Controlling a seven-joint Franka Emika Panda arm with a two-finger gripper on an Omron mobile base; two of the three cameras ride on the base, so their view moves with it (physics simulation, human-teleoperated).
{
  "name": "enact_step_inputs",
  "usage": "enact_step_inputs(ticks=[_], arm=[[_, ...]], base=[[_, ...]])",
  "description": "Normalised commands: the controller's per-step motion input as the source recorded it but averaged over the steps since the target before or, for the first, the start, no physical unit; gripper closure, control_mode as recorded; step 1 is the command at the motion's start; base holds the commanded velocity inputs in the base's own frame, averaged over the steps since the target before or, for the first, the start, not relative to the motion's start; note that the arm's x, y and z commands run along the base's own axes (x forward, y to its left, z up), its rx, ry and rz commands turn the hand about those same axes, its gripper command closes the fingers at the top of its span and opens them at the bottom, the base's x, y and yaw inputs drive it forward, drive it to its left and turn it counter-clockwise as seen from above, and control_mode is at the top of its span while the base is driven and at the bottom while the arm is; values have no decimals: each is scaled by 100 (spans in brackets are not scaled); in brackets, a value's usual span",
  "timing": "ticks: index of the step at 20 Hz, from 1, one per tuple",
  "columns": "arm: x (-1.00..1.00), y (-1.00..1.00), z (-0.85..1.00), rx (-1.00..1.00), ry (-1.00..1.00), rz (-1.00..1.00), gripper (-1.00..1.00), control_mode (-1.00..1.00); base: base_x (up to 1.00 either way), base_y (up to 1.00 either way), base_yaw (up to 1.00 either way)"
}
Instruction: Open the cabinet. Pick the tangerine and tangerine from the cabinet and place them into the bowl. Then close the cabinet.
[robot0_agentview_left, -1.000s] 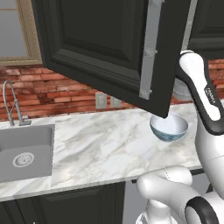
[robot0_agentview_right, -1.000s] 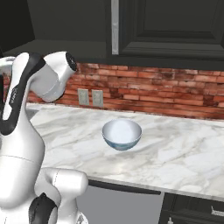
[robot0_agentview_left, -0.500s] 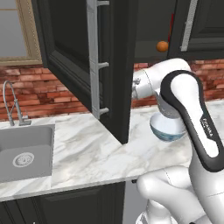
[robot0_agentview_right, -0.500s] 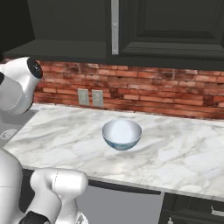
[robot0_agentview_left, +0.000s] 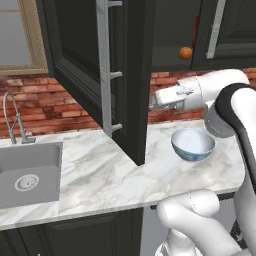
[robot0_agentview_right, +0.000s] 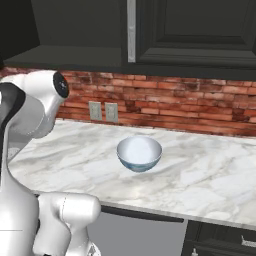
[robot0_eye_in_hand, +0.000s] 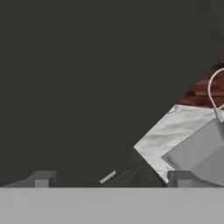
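Observation:
The black cabinet's left door (robot0_agentview_left: 75, 55) stands swung wide out over the counter, its silver bar handle (robot0_agentview_left: 106, 65) facing me. One tangerine (robot0_agentview_left: 185, 53) rests on the shelf inside the cabinet (robot0_agentview_right: 195, 30). The bowl (robot0_agentview_left: 192, 145) (robot0_agentview_right: 139, 152) sits empty on the marble counter, below and right of the door's edge. My gripper (robot0_agentview_left: 153, 102) (robot0_eye_in_hand: 111, 180) hangs level just behind the door's inner face, above and left of the bowl. Its fingertips (robot0_eye_in_hand: 41, 178) stand far apart, open, with the dark door panel (robot0_eye_in_hand: 87, 78) close ahead.
A red carton (robot0_agentview_left: 196, 30) shows as a sliver behind the tangerine. The right cabinet door (robot0_agentview_left: 230, 30) is shut. A sink (robot0_agentview_left: 30, 172) (robot0_eye_in_hand: 197, 153) with faucet (robot0_agentview_left: 12, 117) lies at the counter's left. Wall outlets (robot0_agentview_right: 102, 111) sit on the brick backsplash.
The left door has swung from partly open to wide open, uncovering the tangerine. My hand has come down and left behind the door's edge.

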Motion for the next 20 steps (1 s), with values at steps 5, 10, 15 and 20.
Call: enact_step_inputs(ticks=[5,10,15,20], arm=[[-15,-100,59,0,-30,-3,-100,-100],[-15,-100,41,0,-38,-6,-100,-100],[-19,-100,19,0,-47,-9,-100,-100],[-6,-94,32,0,-44,-19,-100,-100]], base=[[0,0,0],[0,0,0],[0,0,0],[0,0,0]])
